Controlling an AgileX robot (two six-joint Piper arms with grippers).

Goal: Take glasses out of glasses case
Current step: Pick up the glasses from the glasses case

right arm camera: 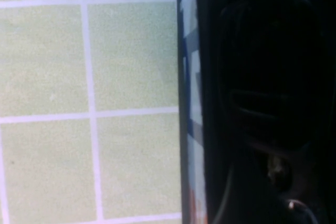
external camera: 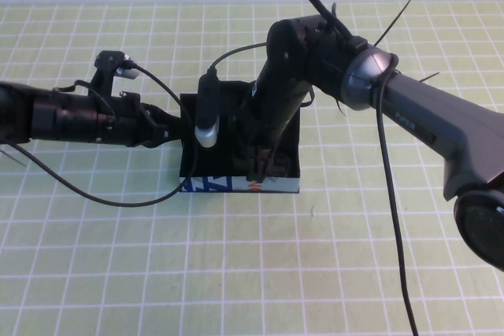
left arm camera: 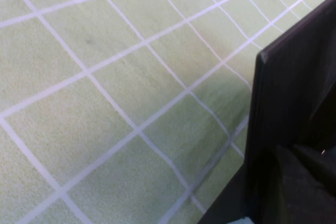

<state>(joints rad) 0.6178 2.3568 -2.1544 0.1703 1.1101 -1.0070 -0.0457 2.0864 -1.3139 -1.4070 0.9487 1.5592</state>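
The glasses case [external camera: 287, 151] is a black box in the middle of the table, with its pale blue printed front strip [external camera: 240, 186] facing me. Its top is open. My left gripper [external camera: 175, 135] is at the case's left wall; the left wrist view shows mostly the mat, with the black wall [left arm camera: 294, 93] close up at the right. My right gripper [external camera: 264, 164] reaches down into the case near its front wall. In the right wrist view the strip [right arm camera: 190, 103] runs beside the dark inside, where a black squarish lens frame of the glasses [right arm camera: 270, 72] shows dimly.
A green mat with a white grid [external camera: 236, 273] covers the table. A cable [external camera: 110, 190] loops from the left arm across the mat in front of the case. The right arm's cable [external camera: 394, 218] hangs down at the right.
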